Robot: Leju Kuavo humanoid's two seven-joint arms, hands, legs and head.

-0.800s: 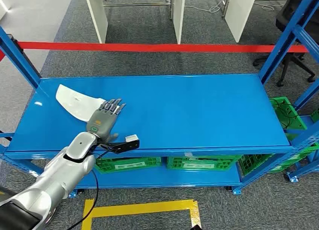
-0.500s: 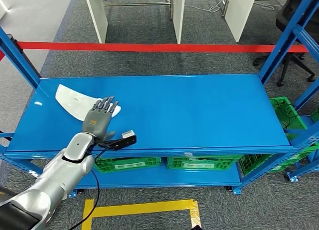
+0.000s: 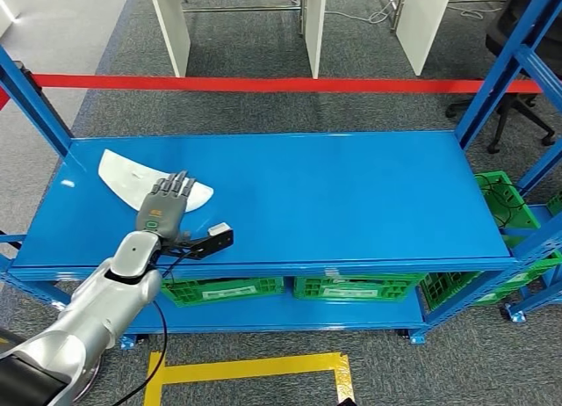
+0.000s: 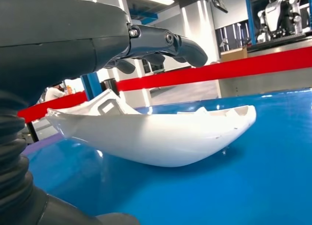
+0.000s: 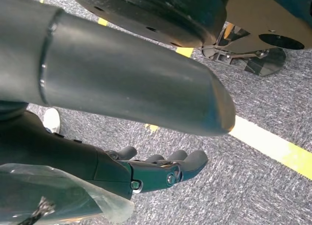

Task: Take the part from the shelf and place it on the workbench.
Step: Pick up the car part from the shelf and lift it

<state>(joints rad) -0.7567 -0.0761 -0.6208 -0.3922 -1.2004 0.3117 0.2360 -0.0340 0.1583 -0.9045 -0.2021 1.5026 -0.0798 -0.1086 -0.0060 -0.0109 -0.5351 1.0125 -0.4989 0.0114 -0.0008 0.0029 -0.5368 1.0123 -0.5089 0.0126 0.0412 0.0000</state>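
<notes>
The left robot hand (image 3: 162, 210) reaches over the front left part of a glossy blue metal shelf (image 3: 331, 195), palm down, its dark fingers (image 3: 174, 185) stretched out flat and spread over the near end of a white curved plastic part (image 3: 126, 179). From the left wrist view the fingers (image 4: 173, 42) hang just above the white curved plastic part (image 4: 158, 137) with a gap visible between them, so the hand is open and grips nothing. The part lies on the shelf surface near the back left corner, its long shape running diagonally, its tapered end pointing toward the middle of the shelf. To the right of the part the blue surface runs wide and bare all the way to the far upright. A small black camera block (image 3: 215, 237) juts from the wrist near the shelf's front edge. The right robot hand (image 5: 162, 169) hangs over grey carpet (image 5: 257, 186), fingers loosely extended and holding nothing, beside a yellow floor line (image 5: 272, 147). Green plastic crates (image 3: 351, 287) sit on the lower shelf level. A red tape strip (image 3: 265, 83) crosses the floor behind the shelf.
</notes>
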